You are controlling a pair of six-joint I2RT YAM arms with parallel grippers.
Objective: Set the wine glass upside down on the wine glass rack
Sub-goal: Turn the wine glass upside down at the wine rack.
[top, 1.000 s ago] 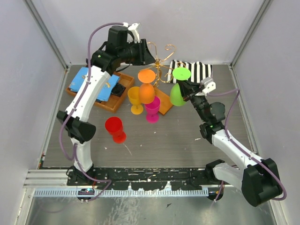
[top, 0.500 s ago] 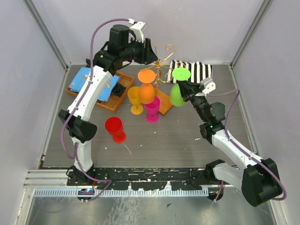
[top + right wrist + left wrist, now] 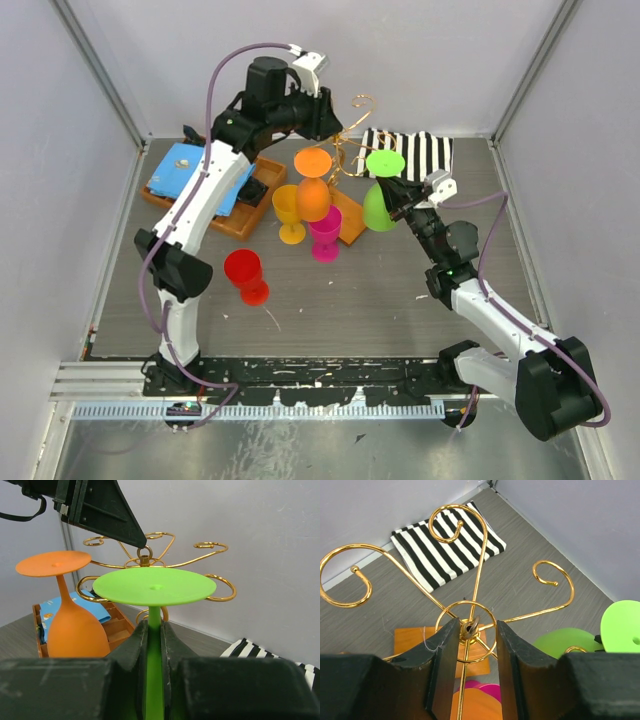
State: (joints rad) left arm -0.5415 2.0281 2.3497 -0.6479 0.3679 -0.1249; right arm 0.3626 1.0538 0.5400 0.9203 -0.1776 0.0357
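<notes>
**A:** Question first: where is the green wine glass?

**B:** It is in the air on the right side of the wine glass rack, just beside the curled gold arms. Whether its foot touches a wire, I cannot tell.

**A:** Which way does it point?

**B:** Upside down. Its long axis stands about vertical, with the flat foot on top and the bowl below.

**A:** What holds it?

**B:** The right tool is clenched on the stem, just under the foot.

**A:** And the left tool?

**B:** It is at the top of the rack. Its two fingers are apart, one on each side of the small middle knob, with a gap on both sides. It grasps nothing.

**A:** Is anything else on the rack?

**B:** An orange glass hangs there, also foot up, to the left of the green one. Behind the rack, a striped cloth lies flat on the surface.
</notes>
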